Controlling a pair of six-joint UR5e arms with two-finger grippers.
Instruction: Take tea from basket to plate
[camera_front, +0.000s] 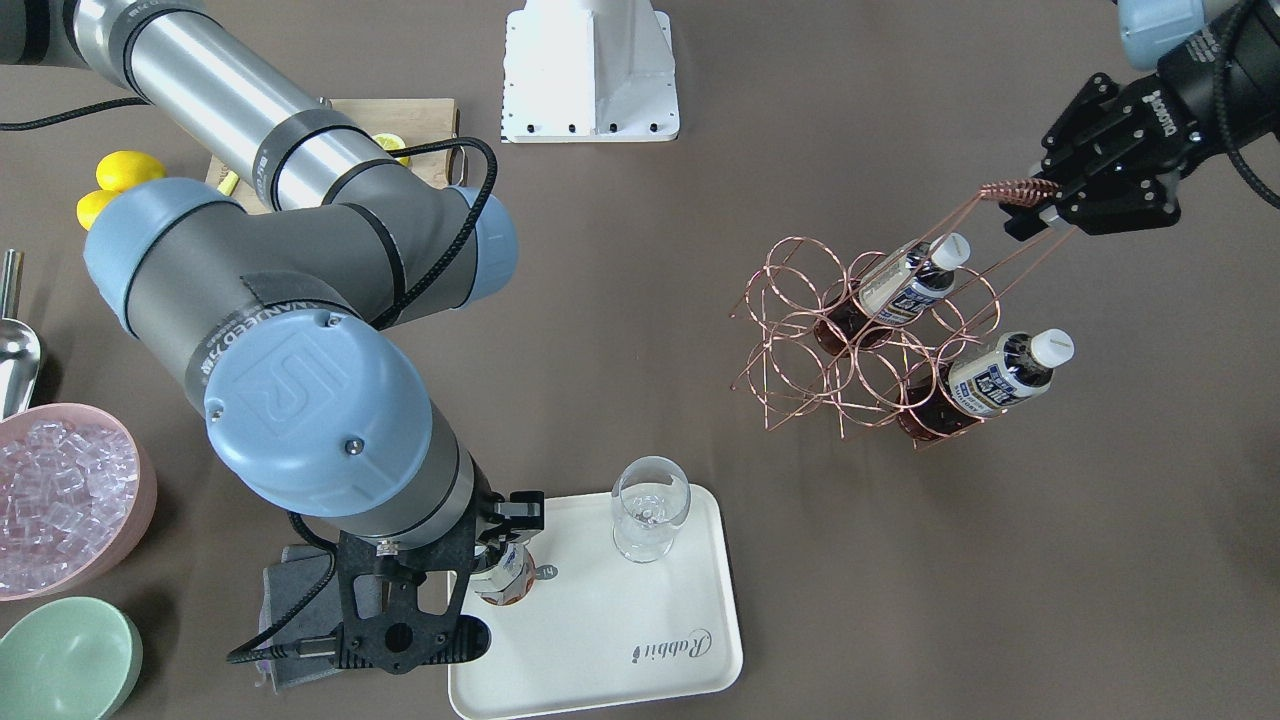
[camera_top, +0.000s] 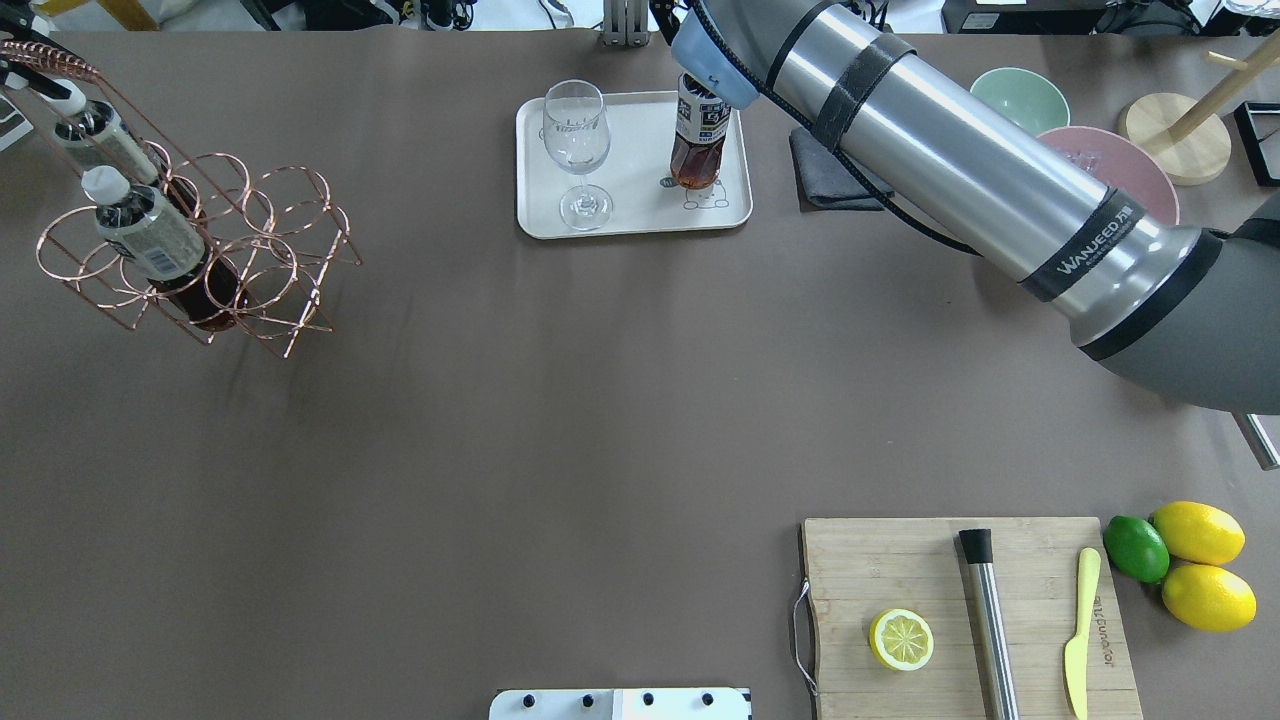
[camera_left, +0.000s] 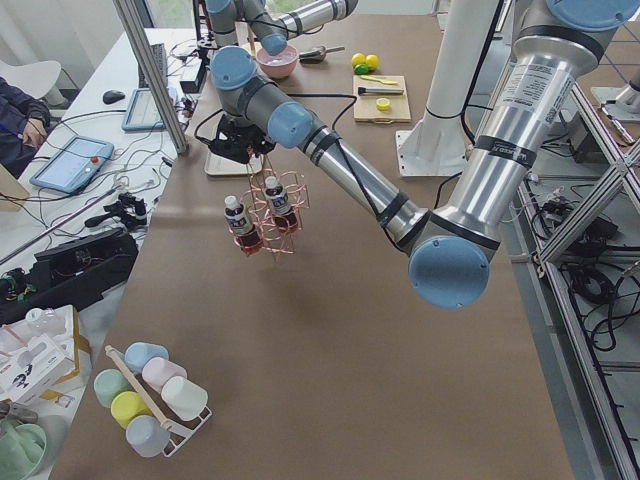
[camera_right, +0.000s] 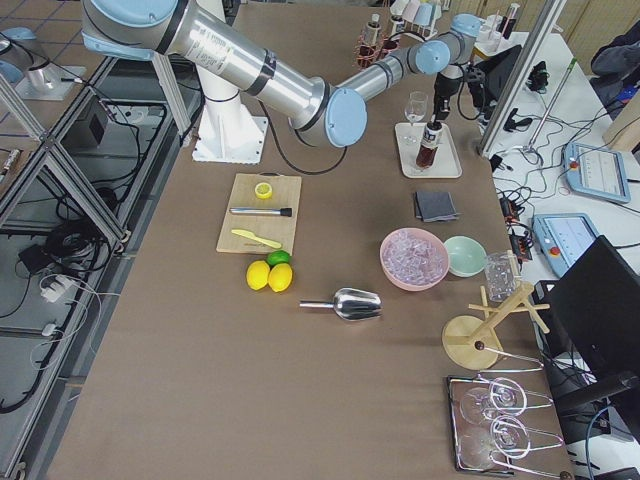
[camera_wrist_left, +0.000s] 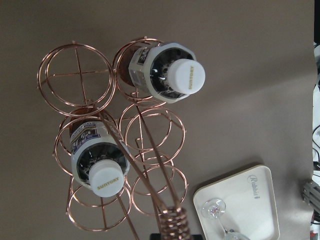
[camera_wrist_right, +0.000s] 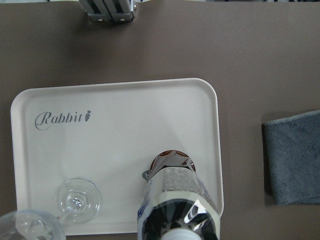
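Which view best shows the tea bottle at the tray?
Overhead exterior: the bottle is upright at the tray, label and liquid clear. Right wrist sees it foreshortened and cropped; front-facing mostly hides it behind the right end effector; exterior right shows it tiny.

We take the plate (camera_top: 640, 205) as our landmark. The overhead camera sits behind the robot and looks forward and down, so the plate lies at the table's far edge. The front-facing one looks steeply back from the plate's side, close over it. The side cameras look along the table from either end — the plate small and distant. The right wrist camera stares straight down just above the plate; the left wrist camera, looking down through the basket (camera_wrist_left: 76, 75), catches its corner.
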